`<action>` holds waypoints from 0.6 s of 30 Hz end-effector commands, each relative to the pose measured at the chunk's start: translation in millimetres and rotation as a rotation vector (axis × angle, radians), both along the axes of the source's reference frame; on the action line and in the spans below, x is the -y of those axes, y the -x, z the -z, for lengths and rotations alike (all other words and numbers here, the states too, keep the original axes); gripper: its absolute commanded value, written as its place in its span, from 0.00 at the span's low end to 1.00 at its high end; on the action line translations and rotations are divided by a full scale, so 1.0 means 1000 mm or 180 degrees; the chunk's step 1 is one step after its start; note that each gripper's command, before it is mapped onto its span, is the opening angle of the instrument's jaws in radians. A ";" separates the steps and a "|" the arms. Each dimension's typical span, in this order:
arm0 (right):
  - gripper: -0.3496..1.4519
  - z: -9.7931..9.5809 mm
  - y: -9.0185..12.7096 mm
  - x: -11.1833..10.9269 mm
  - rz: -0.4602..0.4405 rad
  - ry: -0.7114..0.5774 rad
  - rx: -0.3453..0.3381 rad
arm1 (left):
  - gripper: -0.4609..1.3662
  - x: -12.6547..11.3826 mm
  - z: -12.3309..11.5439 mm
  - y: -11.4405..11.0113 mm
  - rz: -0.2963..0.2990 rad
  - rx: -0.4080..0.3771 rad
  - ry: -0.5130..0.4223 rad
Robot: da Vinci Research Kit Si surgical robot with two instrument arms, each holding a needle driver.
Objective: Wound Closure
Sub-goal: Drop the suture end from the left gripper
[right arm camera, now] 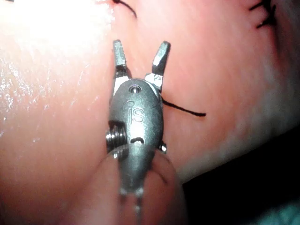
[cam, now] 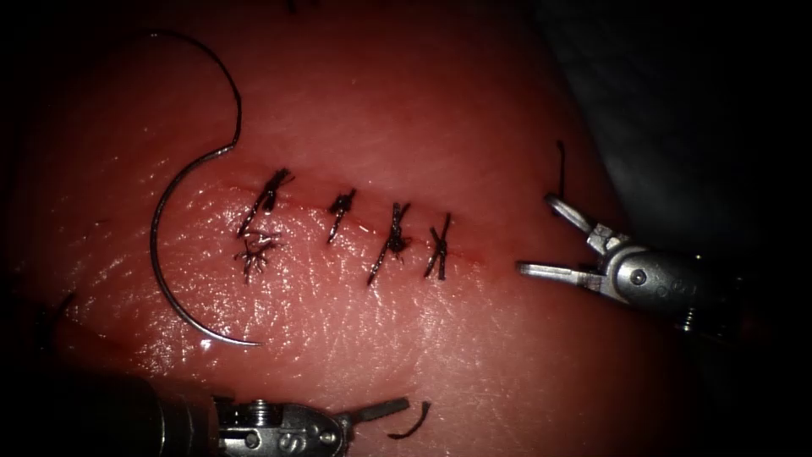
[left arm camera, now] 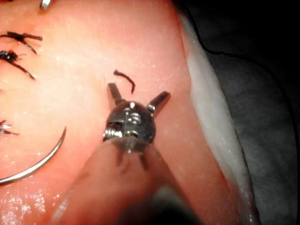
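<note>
Left of the stitched cut [cam: 355, 222] on the pink pork tissue [cam: 474, 110] we've got the curved steel needle [cam: 165, 271] lying loose with its dark thread [cam: 224, 76]. Left tool [cam: 372, 412] and right tool [cam: 541, 237]: both spread wide, holding nothing, with short cut thread ends [cam: 412, 423] nearby.

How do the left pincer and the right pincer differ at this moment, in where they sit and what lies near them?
The left pincer sits low beside a loose cut thread end, below the stitches; the right pincer sits just right of the cut's right end. The needle, lying free on the tissue at the cut's left end, is nearer the left pincer than the right pincer. Shared: both are open and hold nothing.
</note>
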State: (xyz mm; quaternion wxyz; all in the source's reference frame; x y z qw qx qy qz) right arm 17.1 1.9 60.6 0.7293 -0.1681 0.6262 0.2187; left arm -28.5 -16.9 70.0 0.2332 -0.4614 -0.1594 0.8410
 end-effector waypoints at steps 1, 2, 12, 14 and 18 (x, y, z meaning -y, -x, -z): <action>0.92 0.0000 0.0000 0.0000 0.0022 -0.0001 -0.0003 | 0.64 -0.0001 0.0000 -0.0002 0.0025 -0.0012 0.0001; 0.92 0.0000 0.0000 0.0000 0.0022 -0.0001 -0.0002 | 0.62 -0.0001 0.0000 -0.0006 0.0040 -0.0023 -0.0001; 0.92 0.0000 -0.0002 0.0001 0.0043 0.0004 -0.0014 | 0.66 -0.0003 0.0013 -0.0025 0.0071 -0.0029 -0.0036; 0.92 0.0000 -0.0002 0.0001 0.0043 0.0004 -0.0014 | 0.67 -0.0006 0.0018 -0.0028 0.0086 -0.0029 -0.0054; 0.92 0.0000 -0.0002 0.0001 0.0043 0.0004 -0.0014 | 0.57 -0.0016 0.0031 -0.0033 0.0093 -0.0025 -0.0041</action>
